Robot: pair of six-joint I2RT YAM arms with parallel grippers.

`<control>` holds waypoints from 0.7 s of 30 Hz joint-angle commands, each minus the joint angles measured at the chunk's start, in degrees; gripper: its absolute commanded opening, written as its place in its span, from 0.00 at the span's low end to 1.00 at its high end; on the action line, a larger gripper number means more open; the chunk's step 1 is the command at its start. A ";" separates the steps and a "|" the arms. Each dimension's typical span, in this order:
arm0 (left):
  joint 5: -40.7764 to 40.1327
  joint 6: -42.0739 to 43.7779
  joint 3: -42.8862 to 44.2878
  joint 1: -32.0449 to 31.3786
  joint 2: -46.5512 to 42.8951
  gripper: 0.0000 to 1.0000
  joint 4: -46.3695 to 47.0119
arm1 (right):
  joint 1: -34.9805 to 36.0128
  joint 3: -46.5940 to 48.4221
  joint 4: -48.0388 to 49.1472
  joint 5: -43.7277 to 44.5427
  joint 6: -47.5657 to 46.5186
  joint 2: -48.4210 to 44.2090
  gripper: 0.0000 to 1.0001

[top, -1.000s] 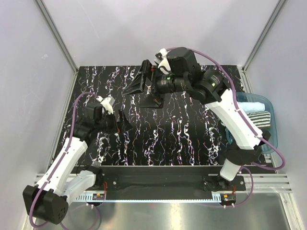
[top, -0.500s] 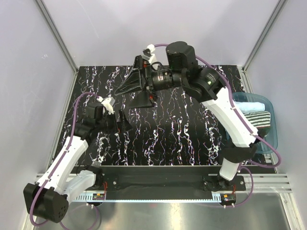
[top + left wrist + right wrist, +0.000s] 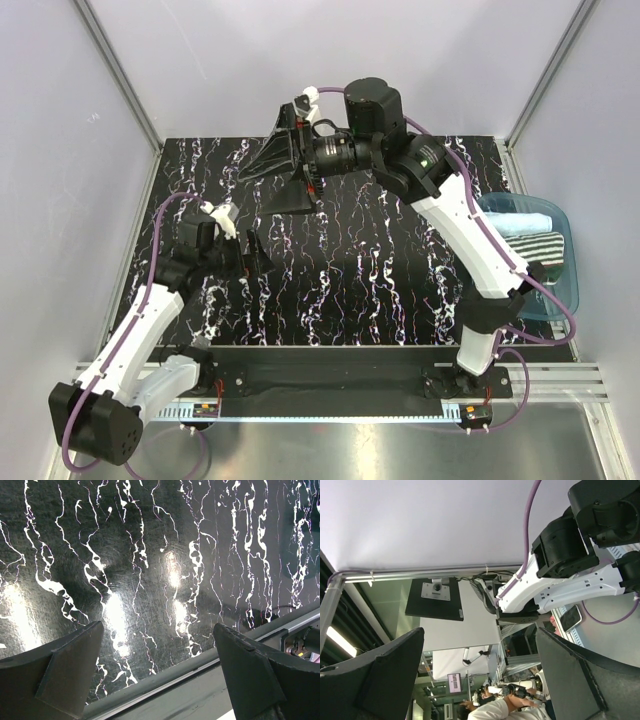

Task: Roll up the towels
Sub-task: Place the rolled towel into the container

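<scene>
Right gripper [image 3: 265, 190] held high, jaws wide, aimed leftward; left gripper [image 3: 258, 255] low over table [image 3: 380, 270]

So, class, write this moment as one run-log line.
left fingers open, empty | right fingers open, empty | blue towel, striped towel in tray

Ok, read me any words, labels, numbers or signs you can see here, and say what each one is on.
None can be read.
On the small sign in the room behind, right wrist view: dark marks, too small to read.
On the table, striped towel and pale blue towel: no lettering visible.
</scene>
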 commanded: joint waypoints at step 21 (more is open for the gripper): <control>-10.29 3.86 -14.66 0.57 -21.51 0.99 26.18 | -14.19 -24.00 -0.19 15.51 -19.73 -8.43 1.00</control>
